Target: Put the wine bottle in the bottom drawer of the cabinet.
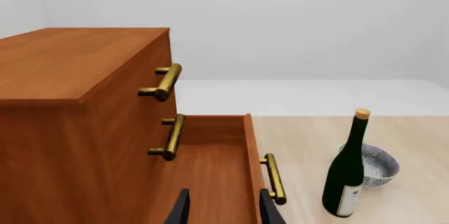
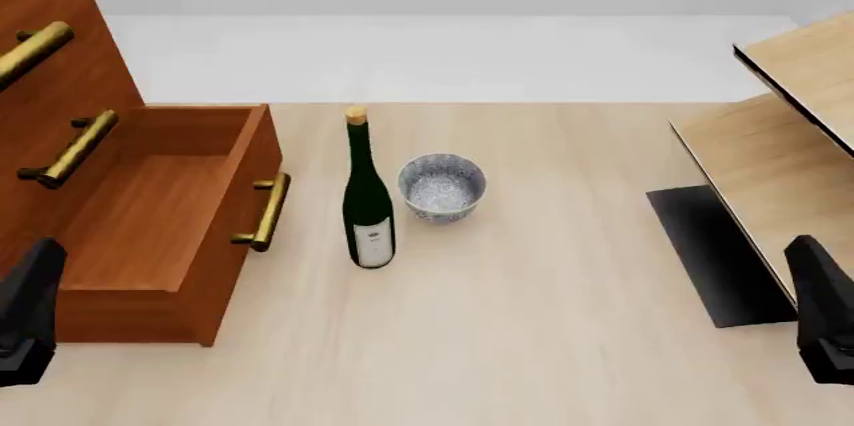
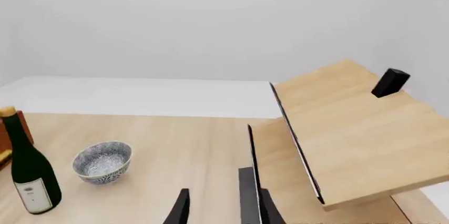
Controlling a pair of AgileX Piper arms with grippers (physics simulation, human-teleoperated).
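Since the bottom drawer [image 2: 160,216] already stands open and the wine bottle [image 2: 367,201] stands upright on the worktop beside it, I should grip the bottle low with my empty, part-open left hand [image 1: 223,208].

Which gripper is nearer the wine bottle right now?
Left. The left gripper sits by the open bottom drawer, well left of the wine bottle. The right gripper is across the table by the shelf unit.
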